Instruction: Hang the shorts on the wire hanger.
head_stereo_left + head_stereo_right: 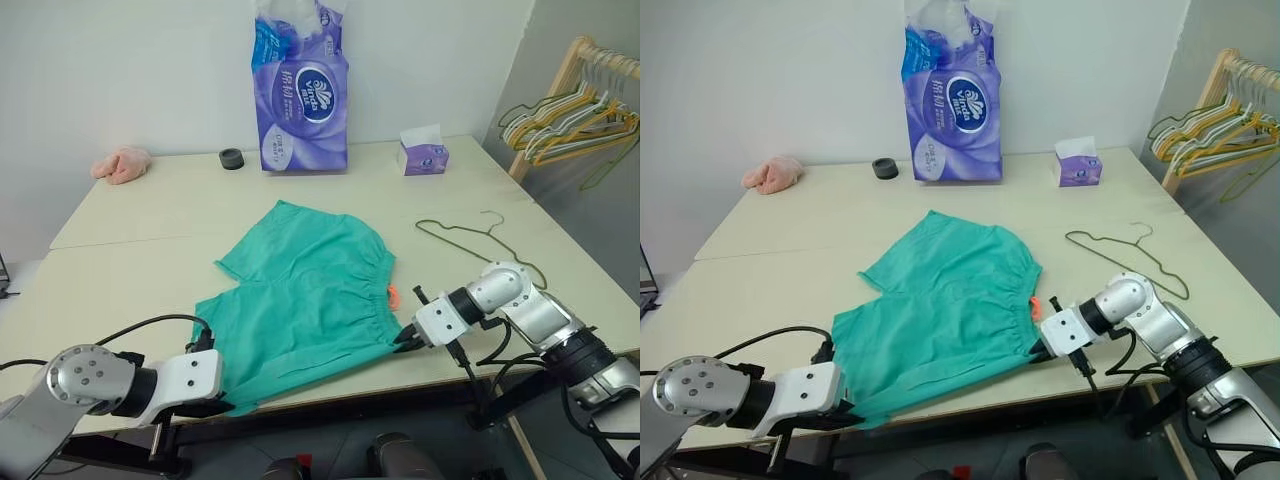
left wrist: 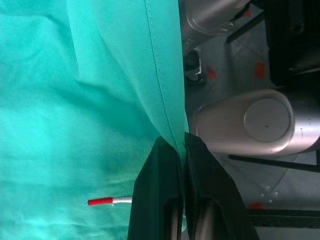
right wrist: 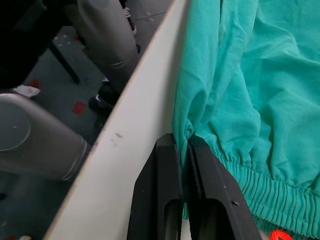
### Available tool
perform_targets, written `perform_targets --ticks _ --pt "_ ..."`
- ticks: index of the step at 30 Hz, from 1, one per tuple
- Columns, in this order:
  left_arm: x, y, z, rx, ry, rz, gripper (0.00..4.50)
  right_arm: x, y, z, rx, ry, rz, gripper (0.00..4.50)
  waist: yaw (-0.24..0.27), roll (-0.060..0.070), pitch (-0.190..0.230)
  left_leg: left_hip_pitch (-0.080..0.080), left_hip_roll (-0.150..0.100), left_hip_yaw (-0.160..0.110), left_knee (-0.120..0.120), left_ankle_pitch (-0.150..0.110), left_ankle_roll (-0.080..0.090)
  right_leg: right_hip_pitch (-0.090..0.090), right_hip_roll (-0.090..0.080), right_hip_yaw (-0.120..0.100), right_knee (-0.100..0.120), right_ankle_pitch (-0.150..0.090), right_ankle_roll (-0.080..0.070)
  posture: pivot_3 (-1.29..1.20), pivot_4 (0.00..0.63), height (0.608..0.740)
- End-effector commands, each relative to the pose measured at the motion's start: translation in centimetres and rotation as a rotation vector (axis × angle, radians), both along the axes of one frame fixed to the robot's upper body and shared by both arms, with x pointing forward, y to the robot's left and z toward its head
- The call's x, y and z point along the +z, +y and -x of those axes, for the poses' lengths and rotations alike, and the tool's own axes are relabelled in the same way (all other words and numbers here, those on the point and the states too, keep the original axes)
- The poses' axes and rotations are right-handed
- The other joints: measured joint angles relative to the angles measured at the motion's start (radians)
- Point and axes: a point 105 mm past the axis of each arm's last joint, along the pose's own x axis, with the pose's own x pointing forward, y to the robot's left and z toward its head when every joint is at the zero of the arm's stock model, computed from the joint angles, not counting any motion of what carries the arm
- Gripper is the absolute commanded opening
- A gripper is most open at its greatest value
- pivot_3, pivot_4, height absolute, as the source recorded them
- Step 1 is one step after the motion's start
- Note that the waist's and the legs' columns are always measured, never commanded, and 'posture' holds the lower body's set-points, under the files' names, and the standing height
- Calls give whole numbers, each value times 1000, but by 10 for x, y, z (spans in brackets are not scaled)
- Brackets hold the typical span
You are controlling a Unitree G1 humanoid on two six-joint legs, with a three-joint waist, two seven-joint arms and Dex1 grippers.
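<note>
— Where are the shorts (image 1: 305, 290)?
— Mid-frame on the bench (image 1: 140, 230); my left gripper (image 2: 182, 150) and right gripper (image 3: 183, 145) each pinch an edge.
— And the hanger (image 1: 478, 240)?
— Right of centre, nearer my right arm.

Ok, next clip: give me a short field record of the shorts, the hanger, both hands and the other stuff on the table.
shorts: teal shorts spread flat near the table's front edge
left hand: left hand shut on the shorts' edge
right hand: right hand shut on the fabric by the elastic waistband
hanger: wire hanger lies flat on the table, beside the shorts and apart from them
other items: purple tissue pack, small tissue box, black roll, pink cloth
rack: hangers bunched on a wooden rack
</note>
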Motion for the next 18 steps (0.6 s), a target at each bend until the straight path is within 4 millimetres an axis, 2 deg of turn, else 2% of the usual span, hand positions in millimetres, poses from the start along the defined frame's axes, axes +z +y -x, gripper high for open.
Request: perform_targets --ticks 1,7,12,13,15,16,18 --pt "-1 -7 13 -1 91 28 910 8 -7 -3 -14 -20 32 772 0 0 0 0 0 0 0 0 0 0 0 0 0 0 1 -158 27 740" --pt "3 -9 17 15 116 63 2633 25 -4 9 -15 59 -19 2729 0 2 1 0 0 -1 0 0 0 0 0 -1 0 -1 1 -159 30 740" --pt "18 -15 5 78 82 167 4125 54 7 14 -81 162 -156 4454 9 1 2 -1 0 -2 0 0 0 0 0 -2 0 -3 3 -159 32 740" --pt "20 -16 3 84 76 176 4441 59 8 14 -97 183 -180 4500 11 1 2 -1 0 -2 0 0 0 0 0 -2 0 -3 3 -159 32 740" --pt "27 -18 -5 112 52 218 4478 79 14 9 -166 244 -294 4500 15 2 2 0 0 -2 0 0 0 0 0 -2 0 -3 3 -162 33 740" --pt "32 -20 -11 130 30 253 4478 93 16 1 -224 267 -372 4500 16 2 2 -1 0 -2 0 0 0 0 0 -2 0 -3 3 -164 32 740" --pt "46 -25 -30 189 -44 334 4478 121 11 -29 -406 279 -574 4500 19 2 3 -1 0 -2 0 0 0 1 0 -2 0 -3 3 -170 32 740"
